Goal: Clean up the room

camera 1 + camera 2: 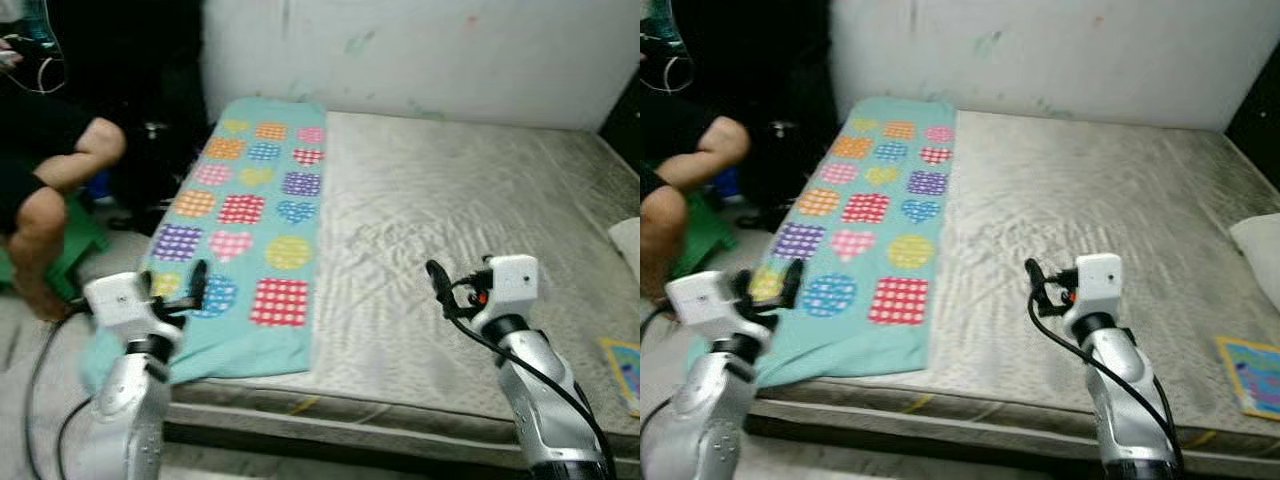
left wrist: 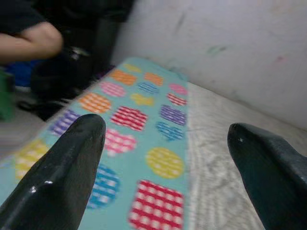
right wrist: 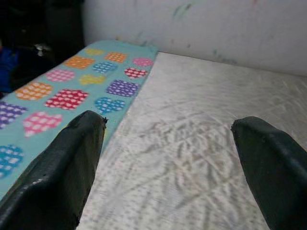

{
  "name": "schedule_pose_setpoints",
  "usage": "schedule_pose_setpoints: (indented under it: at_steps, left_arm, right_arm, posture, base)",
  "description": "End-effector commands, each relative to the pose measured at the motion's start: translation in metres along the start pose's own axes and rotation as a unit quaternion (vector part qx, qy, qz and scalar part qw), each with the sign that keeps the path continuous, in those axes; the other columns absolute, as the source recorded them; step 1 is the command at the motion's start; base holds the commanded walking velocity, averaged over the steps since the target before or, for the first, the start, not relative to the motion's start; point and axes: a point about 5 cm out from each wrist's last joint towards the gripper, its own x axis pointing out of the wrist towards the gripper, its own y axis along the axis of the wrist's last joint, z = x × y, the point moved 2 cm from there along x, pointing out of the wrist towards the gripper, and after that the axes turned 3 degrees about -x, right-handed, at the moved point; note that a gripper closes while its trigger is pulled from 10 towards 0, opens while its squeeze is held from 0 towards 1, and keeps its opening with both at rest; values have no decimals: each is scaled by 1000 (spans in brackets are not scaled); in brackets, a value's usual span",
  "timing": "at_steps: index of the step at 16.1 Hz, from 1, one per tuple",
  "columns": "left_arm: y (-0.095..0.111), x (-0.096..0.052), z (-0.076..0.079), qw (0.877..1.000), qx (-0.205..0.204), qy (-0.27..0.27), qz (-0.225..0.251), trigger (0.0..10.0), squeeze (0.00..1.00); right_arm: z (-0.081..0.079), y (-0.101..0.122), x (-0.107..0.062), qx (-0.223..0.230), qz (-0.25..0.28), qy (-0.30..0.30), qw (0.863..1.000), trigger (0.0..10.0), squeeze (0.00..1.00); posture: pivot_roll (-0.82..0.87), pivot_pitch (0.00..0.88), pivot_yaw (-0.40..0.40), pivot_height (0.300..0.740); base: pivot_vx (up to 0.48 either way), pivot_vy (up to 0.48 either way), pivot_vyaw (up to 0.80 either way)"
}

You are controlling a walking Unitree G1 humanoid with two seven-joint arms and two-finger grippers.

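A bare grey mattress [image 1: 470, 230] is lying before the robot, its far edge running along a stained white wall [image 1: 430, 50]. A teal blanket [image 1: 255, 220] patterned with coloured hearts, circles and squares is lying flat as a long strip along the mattress's left side, reaching from the wall end to the near edge and drooping slightly over the near left corner. The left gripper [image 1: 190, 285] is hovering above the blanket's near left corner, its fingers [image 2: 72, 163] spread wide apart and gripping nothing. The right gripper [image 1: 440, 290] is hanging over the bare middle of the mattress near its front edge, likewise released and empty. A white pillow [image 1: 1258, 245] is showing at the mattress's right edge, and a small colourful book or card [image 1: 1248, 375] is lying on the mattress near its near right corner. Beside the mattress's left side, a person's bare knees [image 1: 60, 180] are bending above a green stool [image 1: 70, 235].
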Motion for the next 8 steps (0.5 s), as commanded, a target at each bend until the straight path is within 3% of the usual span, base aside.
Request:
schedule_pose_setpoints:
  at_steps: [1, 5, 8]
  left_arm:
    - [4, 0, 5, 1000, 3, -15, 2, 10000, 0]
    - [-2, -4, 11, 1000, 0, -23, -13, 10000, 0]
    - [-5, -5, 17, 999, -2, -33, -20, 10000, 0]
  right_arm:
    - [2, 0, 2, -10, -5, 6, 1000, 10000, 0]
    - [13, -4, -8, -12, -10, -17, 1000, 10000, 0]
    - [11, -3, -10, -17, -11, -11, 1000, 10000, 0]
  posture:
    - [-85, 0, -18, 740]
    - [-97, 9, -11, 740]
    - [-109, 4, -11, 740]
  base:
    - [0, 480, 0]
    - [0, 421, 0]
    - [0, 480, 0]
